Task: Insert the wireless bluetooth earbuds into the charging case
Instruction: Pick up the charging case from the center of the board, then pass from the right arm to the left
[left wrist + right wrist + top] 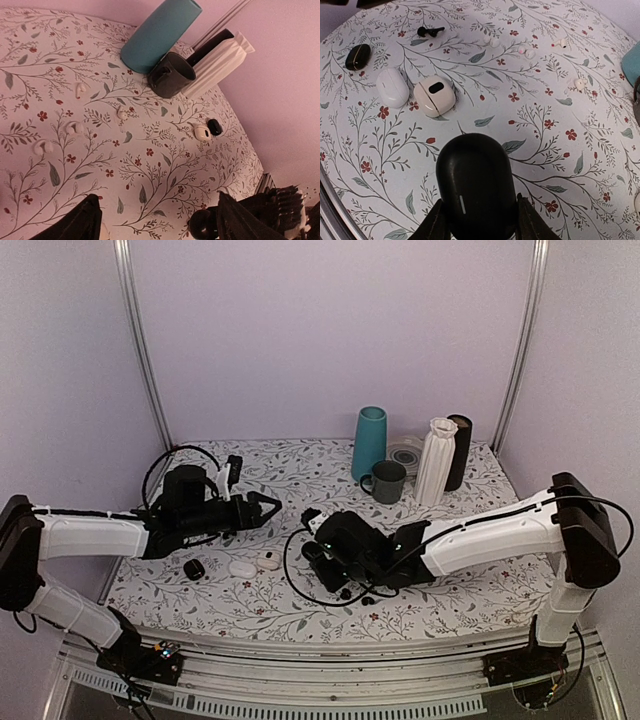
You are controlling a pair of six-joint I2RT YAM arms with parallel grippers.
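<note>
1. Top view: the right arm stretches to the middle of the flowered tabletop (pixel 300 465). The right pincer (pixel 316 558) is clamped on a black case (pixel 311 550); I cannot tell whether the case touches the tabletop. Two tiny black earbuds (pixel 346 593) lie close together on the tabletop, just on the near side of that arm's wrist and apart from the black case. The left pincer (pixel 267 506) hangs to the left of the right one, fingers apart and holding nothing. Near the left arm lie a small black case (pixel 194 568), a white case (pixel 241 567) and a cream case (pixel 268 560) in a row. At the far edge stand a teal vase (pixel 370 443), a mug (pixel 386 482), a ribbed white vase (pixel 437 460) and a black cylinder (pixel 460 450).

2. Left wrist view: the left pincer's fingers (pixel 80 222) sit wide apart at the bottom corners, with bare tabletop between them. Several white earbuds (pixel 74 127) are scattered on the pattern ahead. The teal vase and mug stand beyond them.

3. Right wrist view: the black case fills the gap between the right pincer's fingers, gripped on both sides. Beyond it the cream case lies just beside the white case, and the small black case is farther left. A black stemmed earbud (pixel 430 31) lies past them.
</note>
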